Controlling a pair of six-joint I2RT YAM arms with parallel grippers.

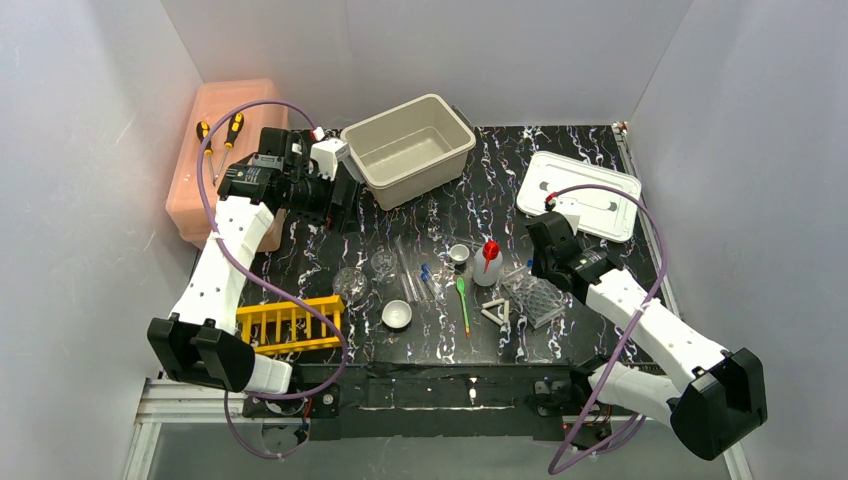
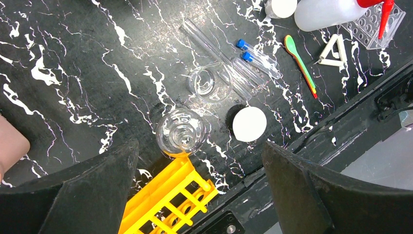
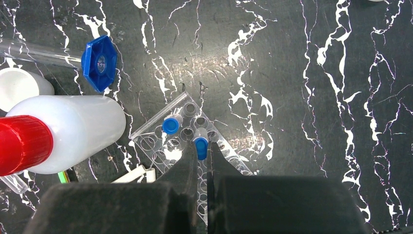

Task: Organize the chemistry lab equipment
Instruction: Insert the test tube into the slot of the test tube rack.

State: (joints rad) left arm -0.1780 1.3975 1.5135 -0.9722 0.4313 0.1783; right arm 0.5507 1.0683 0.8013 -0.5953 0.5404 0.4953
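From above, your tabletop (image 1: 500, 170) is hemmed in by white walls on the left, back and right, and a black strip runs along its near edge. A pink box (image 1: 190, 200) carrying two screwdrivers (image 1: 218, 135) fills the back left corner. A beige bin (image 1: 410, 150) stands beside it, and a white lid (image 1: 580, 195) lies back right, its dark marks too small to read. Bare tabletop lies between bin and lid. The lab gear crowds the near middle: yellow rack (image 1: 290, 325) at the near left, then flask (image 1: 350, 285), white bowl (image 1: 397, 315), green spoon (image 1: 462, 300), white triangle (image 1: 496, 312), squeeze bottle (image 1: 488, 265) and clear rack (image 1: 535, 295).

In the left wrist view, your left end effector (image 2: 199, 146) is spread wide above the flask, holding nothing. The yellow rack sits just beside the flask, and open tabletop stretches away to the left.

In the right wrist view, your right end effector (image 3: 202, 153) is pressed together over the clear rack, with a blue-capped tube (image 3: 200, 146) at its tips; you cannot tell whether it is pinched. The squeeze bottle stands just left, and bare tabletop opens to the right.
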